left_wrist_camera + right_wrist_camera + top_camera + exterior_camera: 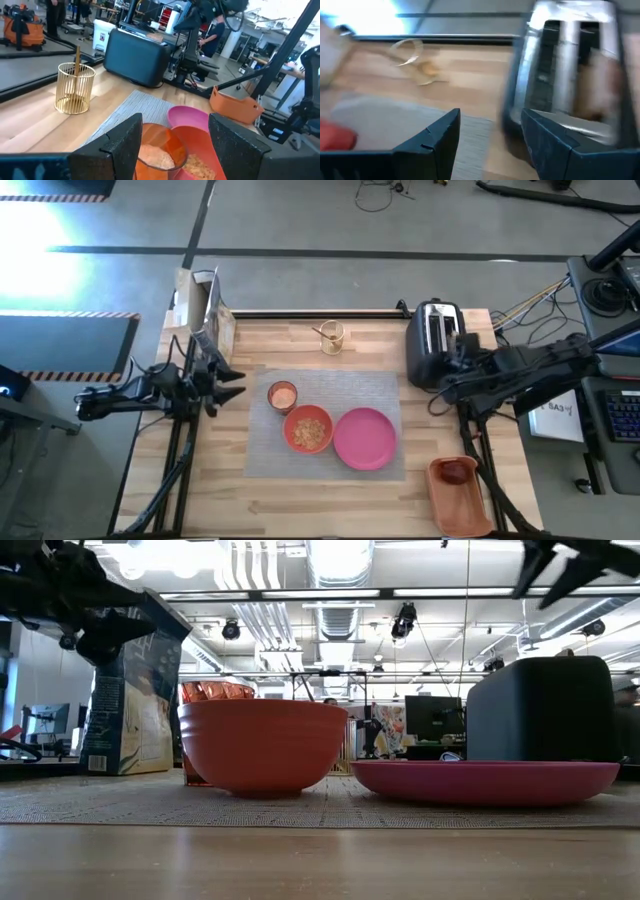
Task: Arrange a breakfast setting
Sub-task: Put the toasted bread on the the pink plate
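Wooden tabletop (300,500) carried, from left, the left gripper (233,383) with fingers apart and empty, the small orange cup (283,395), orange bowl (308,429) and pink plate (365,438) on the grey placemat (385,390), then the right gripper (461,348), open, partly obscuring the toaster (433,340).

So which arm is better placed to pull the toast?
Probably the right: its open pincer hovers at the toaster, slots in its wrist view. The left pincer waits open beside the cup.
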